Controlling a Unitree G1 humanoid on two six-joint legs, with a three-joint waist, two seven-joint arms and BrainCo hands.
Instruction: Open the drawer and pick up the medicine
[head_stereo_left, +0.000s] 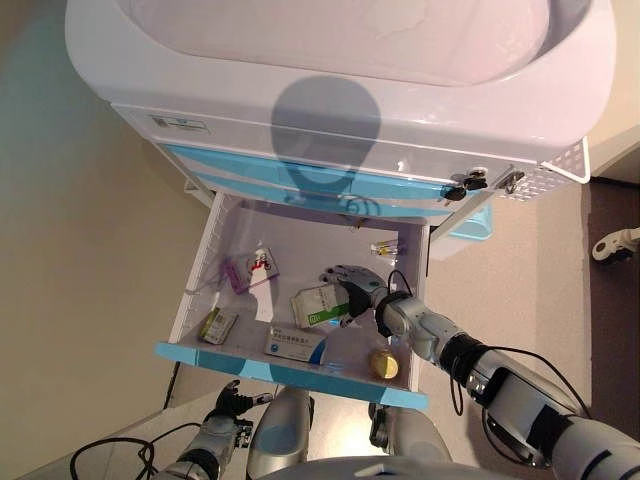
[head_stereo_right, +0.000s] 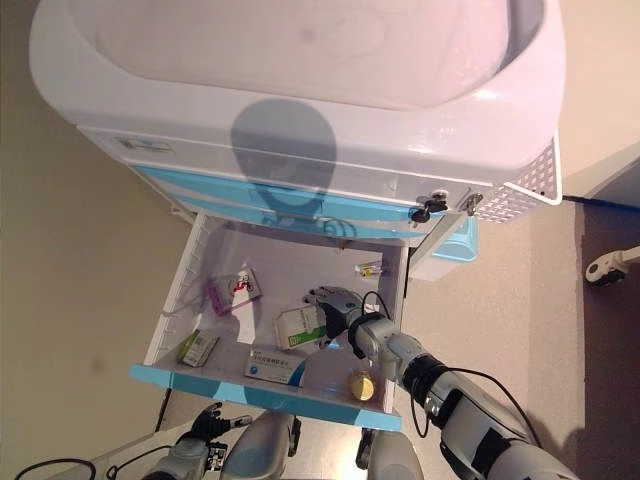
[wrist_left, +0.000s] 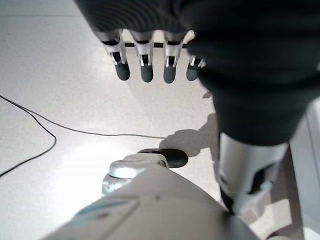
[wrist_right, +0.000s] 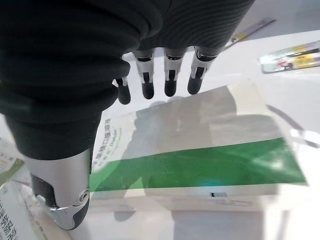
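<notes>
The drawer (head_stereo_left: 200, 290) of the cart (head_stereo_left: 340, 90) is seen pulled open in the eye views, and the right hand (head_stereo_left: 352, 285) is reached into it, above the green-and-white box (head_stereo_left: 318, 306) lying near the drawer's middle. Only the right wrist view shows the hand from close: its fingers (wrist_right: 170, 82) are held straight and loose over the box, the thumb (wrist_right: 62, 200) is set off to one side, and nothing is gripped. In that view the box is shown as flat and white, with a broad green band running along its top face and lines of green print at one end, too small to be read. A blue-and-white box (head_stereo_left: 295, 345) and a round yellow tub (head_stereo_left: 384, 365) are seen at the drawer's front edge, a small green box (head_stereo_left: 217, 324) at its front left corner. The left hand (head_stereo_left: 232, 402) is hung low below the drawer front; the left wrist view shows its fingers (wrist_left: 145, 70) relaxed and empty over the floor (wrist_left: 60, 90).
</notes>
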